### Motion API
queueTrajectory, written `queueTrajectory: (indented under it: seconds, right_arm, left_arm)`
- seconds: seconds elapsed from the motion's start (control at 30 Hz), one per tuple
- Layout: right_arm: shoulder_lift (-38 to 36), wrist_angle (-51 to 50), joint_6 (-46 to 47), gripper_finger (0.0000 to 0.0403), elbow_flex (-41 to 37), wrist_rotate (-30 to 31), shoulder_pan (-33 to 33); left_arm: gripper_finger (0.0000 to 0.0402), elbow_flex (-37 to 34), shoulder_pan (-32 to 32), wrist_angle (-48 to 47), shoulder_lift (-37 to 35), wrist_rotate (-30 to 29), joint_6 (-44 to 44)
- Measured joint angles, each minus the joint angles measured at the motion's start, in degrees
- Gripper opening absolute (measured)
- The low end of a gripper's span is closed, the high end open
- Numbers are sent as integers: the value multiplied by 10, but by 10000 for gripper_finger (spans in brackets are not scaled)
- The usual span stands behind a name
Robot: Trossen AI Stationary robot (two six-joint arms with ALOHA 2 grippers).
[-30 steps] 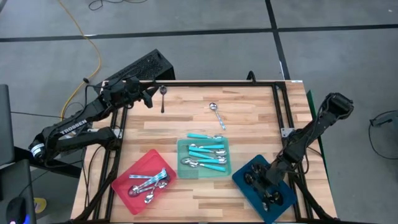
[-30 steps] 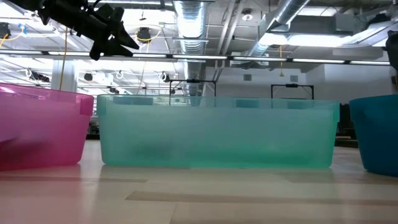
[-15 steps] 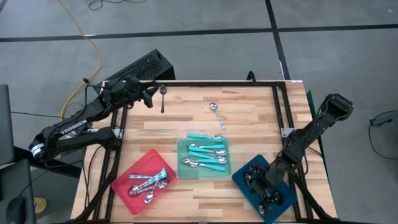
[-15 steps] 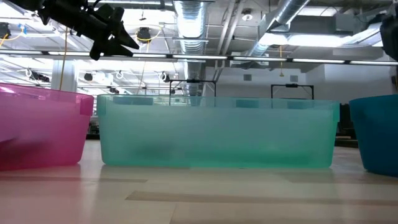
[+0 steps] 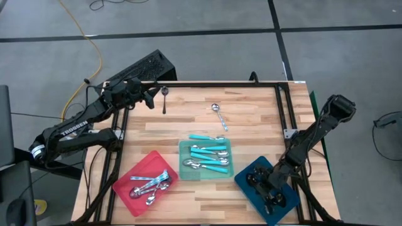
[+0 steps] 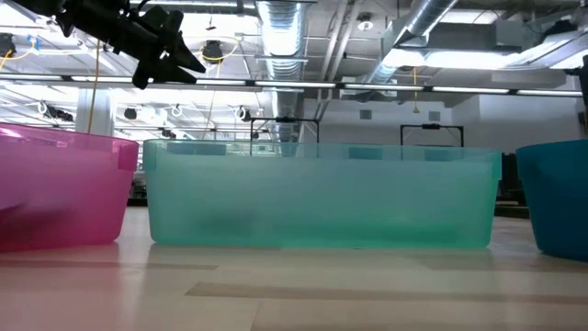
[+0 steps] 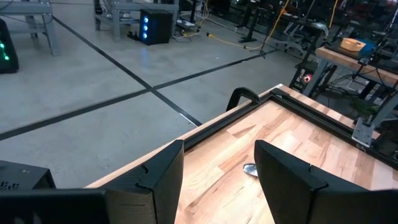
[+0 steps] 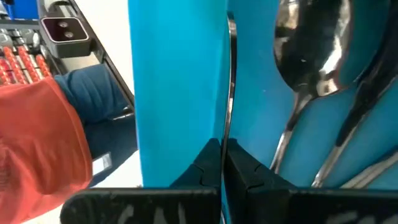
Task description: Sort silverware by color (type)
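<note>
Two spoons remain unsorted: a dark spoon (image 5: 164,98) beside the open-fingered left gripper (image 5: 149,99) and a silver spoon (image 5: 218,117) mid-table. The right gripper (image 5: 267,188), fingers closed on a thin spoon handle, sits in the blue tray (image 5: 246,174); lifting carelessly could snag spoons there.

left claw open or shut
Open: the left claw shows a wide gap between its two dark fingers, nothing held between them.
</note>
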Motion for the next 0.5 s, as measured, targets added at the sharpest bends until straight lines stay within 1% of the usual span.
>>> queueTrajectory:
  seconds: [0.17, 0.3, 0.43, 0.5]
  right_arm:
    - [2, -4, -8, 20, -2, 0, -1]
    - [28, -3, -9, 20, -2, -19, -1]
    - [75, 35, -8, 20, -2, -57, -1]
    - [98, 68, -7, 20, -1, -67, -3]
  left_arm:
    - [180, 0, 0, 0, 0, -14, 0]
    - [180, 0, 0, 1, 0, -18, 0]
    - [180, 0, 0, 1, 0, -18, -2]
    - [180, 0, 0, 1, 0, -18, -3]
